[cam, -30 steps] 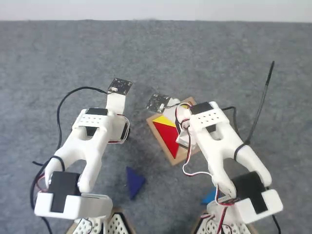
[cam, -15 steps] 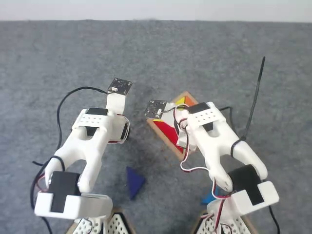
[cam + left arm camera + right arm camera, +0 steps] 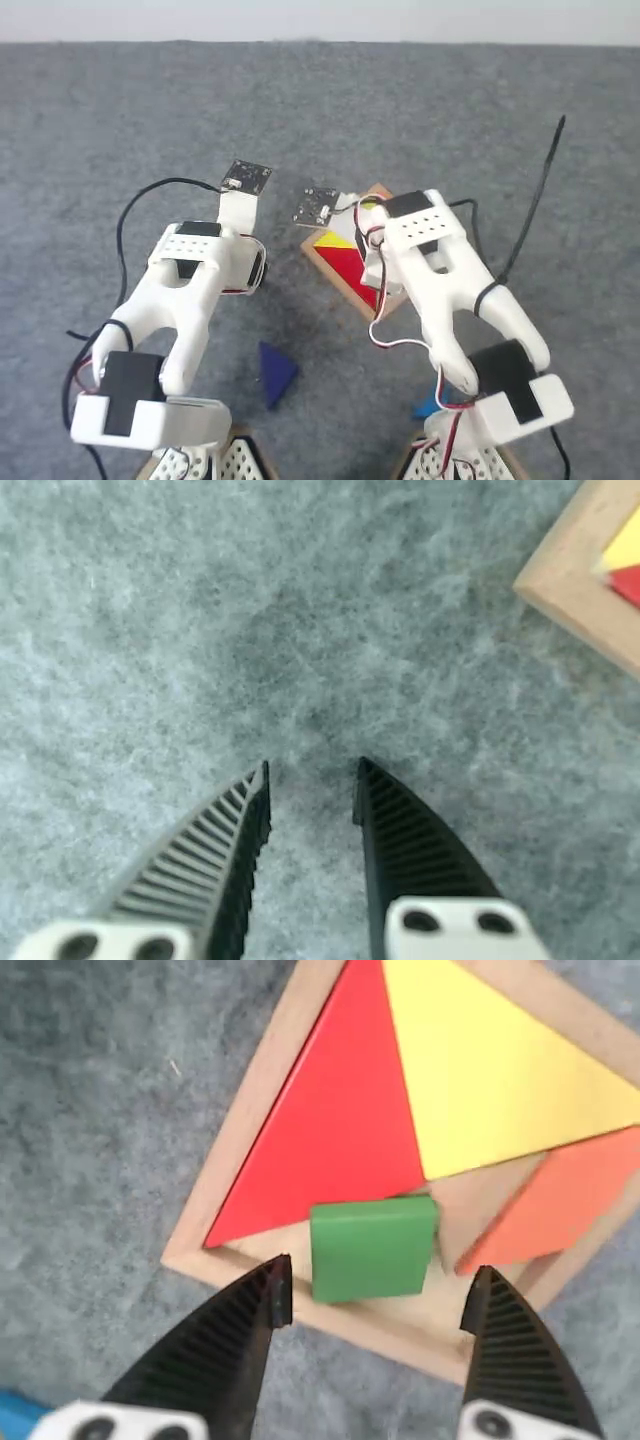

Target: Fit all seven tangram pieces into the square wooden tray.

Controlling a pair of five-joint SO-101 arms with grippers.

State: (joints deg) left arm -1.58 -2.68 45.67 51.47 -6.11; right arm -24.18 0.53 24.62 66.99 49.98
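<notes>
Over the last second the right arm has swung a little towards 12 o'clock in the high view, its wrist coming further over the square wooden tray (image 3: 335, 282). The tray's outline has shifted under it too, with the near corner now lying more towards 3 o'clock. That suggests the tray was nudged and turned slightly. The left arm has not moved.

The right gripper (image 3: 380, 1288) hangs with its jaws spread wide and empty, straddling the green square (image 3: 372, 1248) without touching it. The square lies inside the tray, against a short edge of the red triangle (image 3: 330, 1150), and appears to have just been released. It sits somewhat askew to the rim, so it probably needs a push before it seats squarely. The yellow triangle (image 3: 490, 1070) and an orange piece (image 3: 560, 1205) also lie in the tray.

The left gripper (image 3: 310, 772) hovers low over bare grey carpet at 9 o'clock of the tray, its jaws slightly parted and holding nothing.

Two pieces still lie on the carpet. A dark blue triangle (image 3: 275, 372) sits at 7 o'clock of the tray, and a light blue piece (image 3: 430, 405) lies at 5 o'clock, partly under the right arm. With four pieces inside, the task looks roughly half done, and a shifted tray may call for re-aiming before later placements.
</notes>
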